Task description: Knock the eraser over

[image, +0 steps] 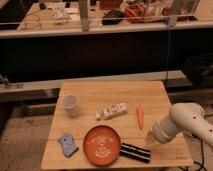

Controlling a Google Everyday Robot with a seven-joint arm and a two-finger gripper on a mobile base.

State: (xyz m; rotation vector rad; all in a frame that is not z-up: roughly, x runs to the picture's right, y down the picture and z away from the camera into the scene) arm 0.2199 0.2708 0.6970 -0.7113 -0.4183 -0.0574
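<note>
The eraser (135, 152), a small black block with thin white stripes, lies flat near the front edge of the wooden table (115, 92), just right of the orange plate. My gripper (149, 140) is at the end of the white arm (185, 122) that reaches in from the right. It hovers low over the table just right of and slightly behind the eraser, close to it. It does not touch the eraser.
An orange plate (102, 145) sits front centre. A blue spongy piece (67, 144) lies front left. A clear cup (70, 104) stands at the left. A white-labelled bottle (112, 111) lies in the middle. A carrot (140, 116) lies to its right.
</note>
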